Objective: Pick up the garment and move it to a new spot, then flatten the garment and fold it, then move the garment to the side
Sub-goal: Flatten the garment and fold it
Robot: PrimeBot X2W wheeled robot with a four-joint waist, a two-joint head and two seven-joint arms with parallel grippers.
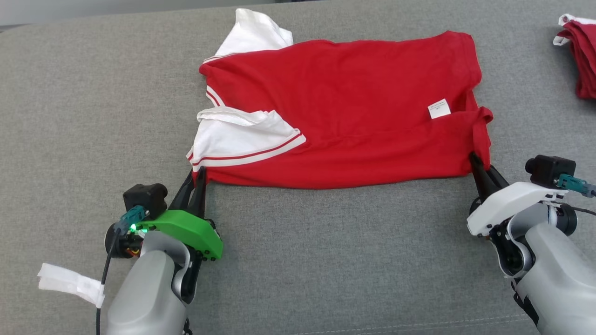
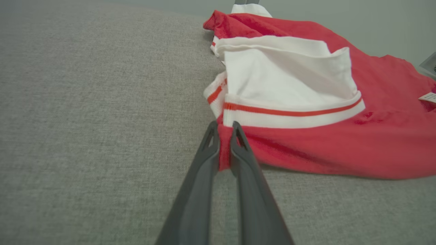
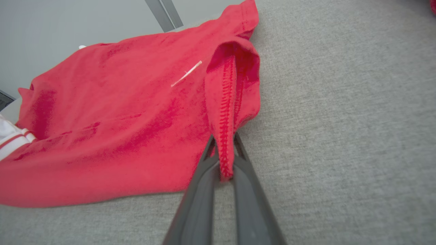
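Note:
A red garment (image 1: 344, 107) with white sleeves and red-striped white cuffs lies spread across the grey cushion, folded once, a small white label near its right end. My left gripper (image 1: 199, 173) is shut on the garment's near left corner (image 2: 223, 149), just below the striped white cuff (image 2: 289, 112). At the near right corner my right gripper (image 1: 475, 160) is shut on the red hem (image 3: 224, 149), which bunches up between the fingers. Both corners are held low, at the cushion's surface.
A second folded red and white garment (image 1: 579, 56) lies at the far right edge. A white tag (image 1: 70, 283) hangs by my left forearm. The grey cushion (image 1: 326, 251) spreads wide in front of and to the left of the garment.

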